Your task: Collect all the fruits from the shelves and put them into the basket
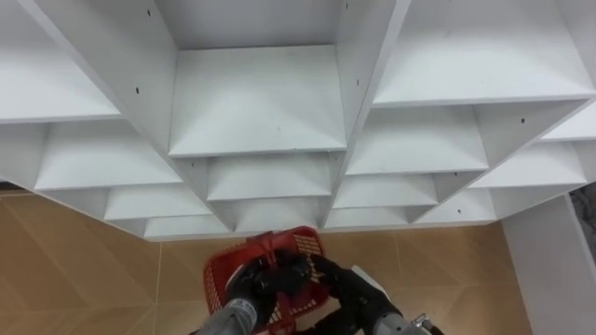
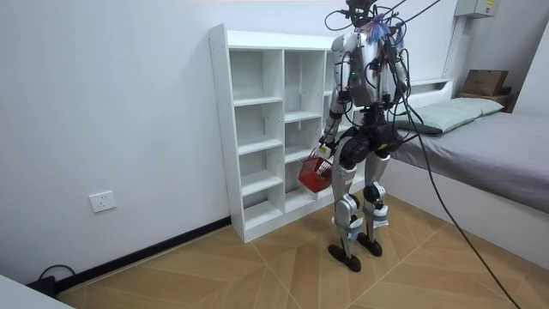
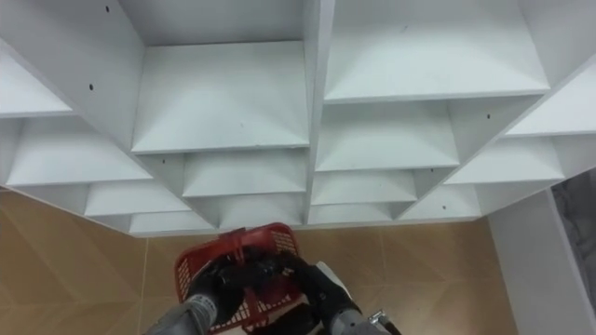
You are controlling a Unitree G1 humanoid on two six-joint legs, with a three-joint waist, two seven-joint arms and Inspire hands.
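Left hand: fingers curled round handle of red basket. Right hand: close beside left, open at basket. Basket held low before body, over wood floor, just short of white closet. Robot stands upright facing closet shelves; bed behind it.

On my feed the closet is brightly and evenly lit, and its white boards show only soft grey shading under the shelves and on the inner walls. Shelf lines fan outward toward the edges of both eye views. The left robot hand and right robot hand on the red basket read as near-black shapes. In the room view the floor carries weak, soft shadows.
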